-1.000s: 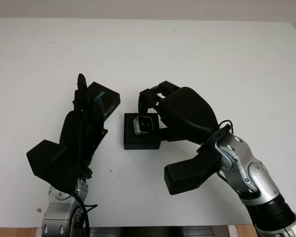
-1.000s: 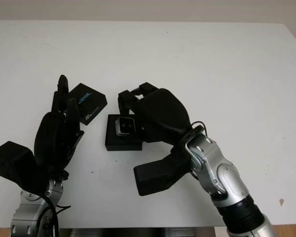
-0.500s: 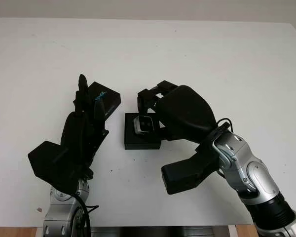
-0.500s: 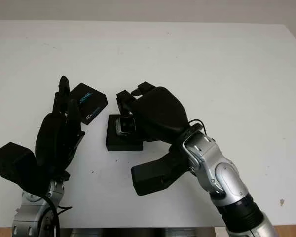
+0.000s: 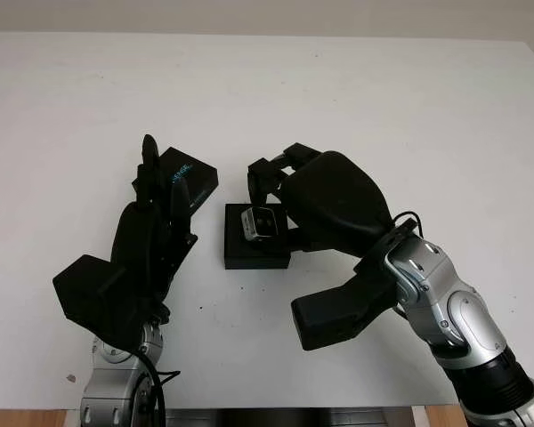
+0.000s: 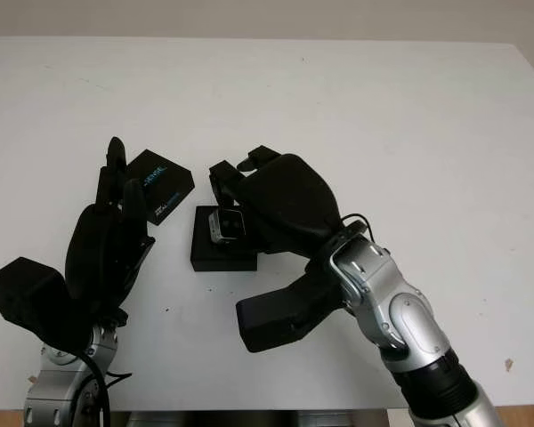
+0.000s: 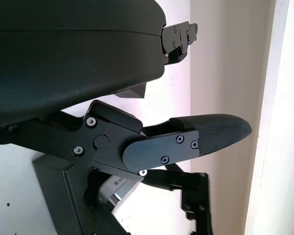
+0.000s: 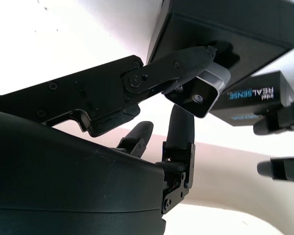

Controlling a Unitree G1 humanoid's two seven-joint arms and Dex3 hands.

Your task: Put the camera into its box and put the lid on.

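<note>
One step underway: right robot hand (image 5: 280,191) grips the camera (image 5: 260,222) just over the box (image 5: 256,242); next, seat it. Left robot hand (image 5: 156,209) open beside the lid (image 5: 191,181).

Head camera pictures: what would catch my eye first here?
The right robot hand pinches a small silver camera just above an open black box at the middle of the white table. The left robot hand, open, stands upright beside a black lid with blue lettering.
</note>
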